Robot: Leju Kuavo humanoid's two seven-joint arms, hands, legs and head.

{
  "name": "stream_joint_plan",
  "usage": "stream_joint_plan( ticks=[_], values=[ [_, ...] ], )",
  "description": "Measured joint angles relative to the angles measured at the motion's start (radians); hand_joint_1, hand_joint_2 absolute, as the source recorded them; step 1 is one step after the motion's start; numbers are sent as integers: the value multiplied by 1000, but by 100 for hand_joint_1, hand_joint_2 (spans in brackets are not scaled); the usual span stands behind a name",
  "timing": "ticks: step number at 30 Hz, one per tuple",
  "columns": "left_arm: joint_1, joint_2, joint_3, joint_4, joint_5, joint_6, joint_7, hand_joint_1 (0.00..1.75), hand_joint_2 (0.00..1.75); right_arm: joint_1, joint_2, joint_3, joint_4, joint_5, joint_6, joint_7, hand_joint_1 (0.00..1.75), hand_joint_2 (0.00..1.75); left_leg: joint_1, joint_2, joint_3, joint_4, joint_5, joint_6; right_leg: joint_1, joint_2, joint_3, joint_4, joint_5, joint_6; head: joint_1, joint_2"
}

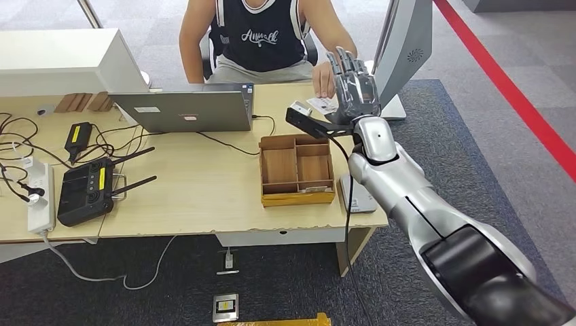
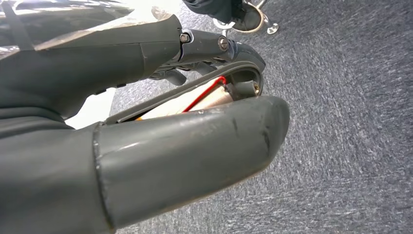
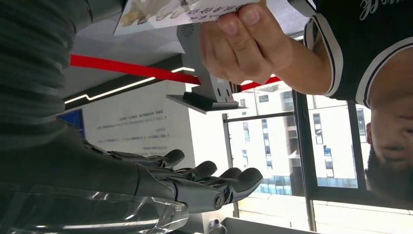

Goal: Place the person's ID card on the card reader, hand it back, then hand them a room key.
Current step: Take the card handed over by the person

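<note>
The right hand (image 1: 353, 85) is raised over the far right corner of the worktop (image 1: 204, 197), fingers (image 3: 229, 181) stretched out side by side and holding nothing. The person's hand (image 1: 325, 80) is just beside it, pinching the ID card (image 1: 322, 104) by one edge; in the right wrist view the card (image 3: 180, 10) sits between the person's fingertips, apart from the robot's fingers. A wooden tray (image 1: 297, 171) with several compartments stands on the worktop nearer the robot, beside an open laptop (image 1: 187, 109). A flat grey device (image 1: 356, 197) lies right of the tray. The left hand (image 2: 146, 156) hangs above carpet; I cannot tell how its fingers lie.
</note>
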Motion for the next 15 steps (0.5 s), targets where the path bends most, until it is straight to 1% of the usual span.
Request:
stream_joint_plan(
  ticks=[3, 15],
  values=[
    [0, 0, -1, 0, 0, -3, -1, 0, 0, 0, -5, 0, 2, -6, 5, 0, 175, 175, 0, 0, 0, 0, 0, 0, 0, 0, 0, 0, 0, 0, 0, 0],
    [0, 0, -12, 0, 0, -15, -5, 0, 0, -1, -7, 0, 2, -25, 20, -10, 175, 175, 0, 0, 0, 0, 0, 0, 0, 0, 0, 0, 0, 0, 0, 0]
  ],
)
